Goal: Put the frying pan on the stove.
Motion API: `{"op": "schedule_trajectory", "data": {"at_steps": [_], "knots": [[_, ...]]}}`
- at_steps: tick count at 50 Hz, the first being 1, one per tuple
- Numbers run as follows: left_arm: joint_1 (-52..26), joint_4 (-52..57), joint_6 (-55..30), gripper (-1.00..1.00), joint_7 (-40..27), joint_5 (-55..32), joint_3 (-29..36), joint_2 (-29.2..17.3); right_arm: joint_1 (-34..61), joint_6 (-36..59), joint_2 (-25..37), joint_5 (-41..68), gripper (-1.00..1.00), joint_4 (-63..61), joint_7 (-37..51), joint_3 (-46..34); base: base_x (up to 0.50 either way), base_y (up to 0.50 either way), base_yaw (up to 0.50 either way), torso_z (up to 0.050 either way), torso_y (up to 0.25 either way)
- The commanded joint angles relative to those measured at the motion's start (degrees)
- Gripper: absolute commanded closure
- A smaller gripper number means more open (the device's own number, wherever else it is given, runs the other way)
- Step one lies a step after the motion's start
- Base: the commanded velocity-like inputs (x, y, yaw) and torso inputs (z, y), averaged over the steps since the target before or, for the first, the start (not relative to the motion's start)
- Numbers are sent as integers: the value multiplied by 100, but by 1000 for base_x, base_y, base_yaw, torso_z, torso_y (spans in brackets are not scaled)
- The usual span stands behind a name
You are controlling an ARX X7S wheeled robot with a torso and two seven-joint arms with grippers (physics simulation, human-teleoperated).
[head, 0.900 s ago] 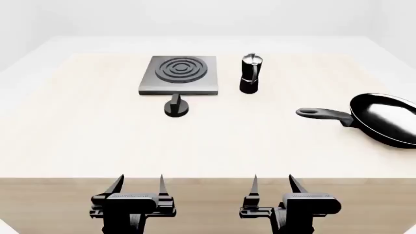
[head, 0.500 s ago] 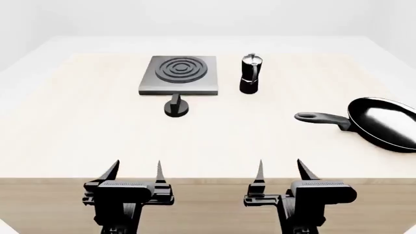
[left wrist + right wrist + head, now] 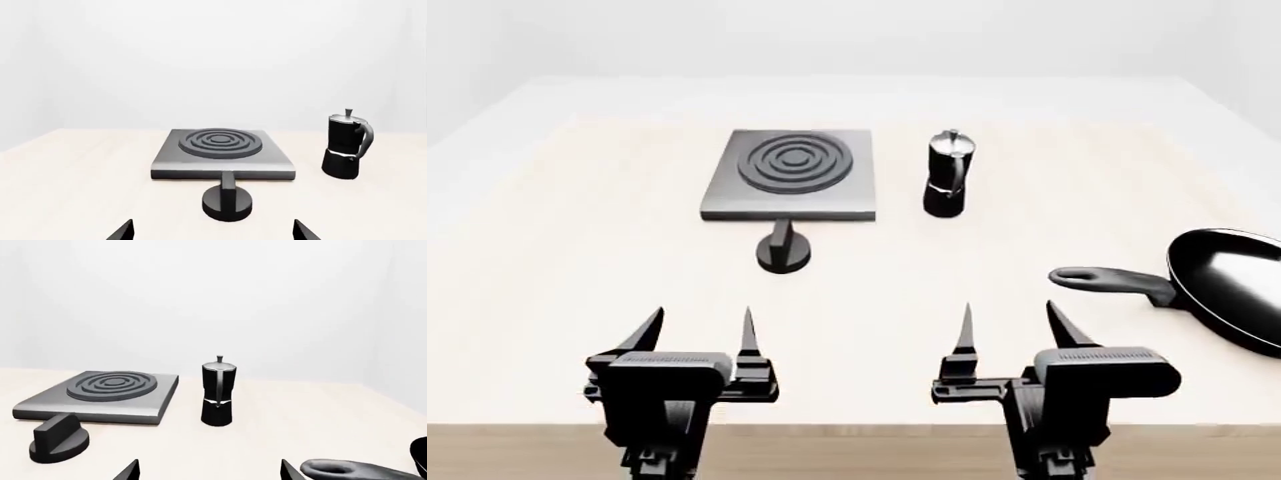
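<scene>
The pan lies flat on the table, far over on the right side, and part of its round bowl runs off the right edge of the head view. Its long handle points left, toward the middle of the table, so the pan's long line goes left to right. In the right wrist view the loop end of the handle and a bit of the bowl's edge show.

The pan is apart from both grippers. The right gripper is near the handle's end, just to its left and closer to the robot. Its jaws stand wide open and hold nothing. The left gripper is well apart from the pan, on the other side. Its jaws are wide open too, with nothing in them. Both grippers sit by the near edge of the table.

The stove lies flat at the back, left of the middle, well apart from the pan. There is a wide bare stretch of table between the two. A knob sits just in front of the stove. A moka pot stands upright just to the right of the stove, between the stove and the pan's side of the table.
</scene>
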Motion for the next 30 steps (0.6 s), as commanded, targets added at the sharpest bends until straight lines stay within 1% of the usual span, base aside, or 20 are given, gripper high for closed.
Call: {"op": "schedule_trajectory", "data": {"at_steps": [1,30], "knots": [[23,117,-45,-100,-76,-160,44,-84,39,130,87,69,-100,-162,96,-79,316,0,0,0,0],[76,102,43,-100,-230,-335,181,-253,112,170,226,224,-100,-122,264,-230,320,0,0,0,0]]}}
